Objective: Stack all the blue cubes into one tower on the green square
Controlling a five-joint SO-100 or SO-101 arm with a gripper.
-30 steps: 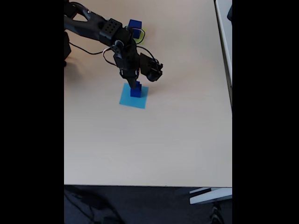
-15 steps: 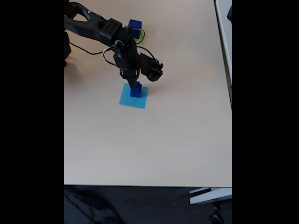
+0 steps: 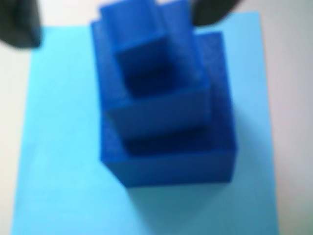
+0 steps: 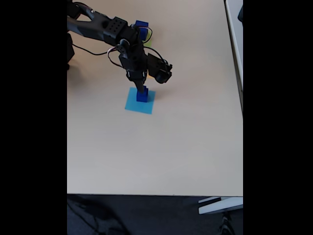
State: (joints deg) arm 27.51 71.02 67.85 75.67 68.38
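Note:
Three dark blue cubes stand piled, largest (image 3: 171,161) below, a middle one (image 3: 159,105) on it, the smallest (image 3: 129,24) on top. This tower (image 4: 142,94) rests on a light-blue paper square (image 3: 58,147), not on the green square (image 4: 147,40), of which a sliver peeks out behind the arm. Another blue cube (image 4: 142,26) sits there at the back. My gripper (image 3: 115,22) hangs over the tower, open: its dark fingers (image 3: 19,24) flank the top cube, with a clear gap on the left.
The black arm (image 4: 100,29) and its cable reach in from the back left of the beige table (image 4: 171,156). The table's front edge runs along the bottom and its right edge lies at the far right in the fixed view.
The gripper and wrist have shifted slightly up and back over the tower. The tower itself stays where it was on the light-blue square.

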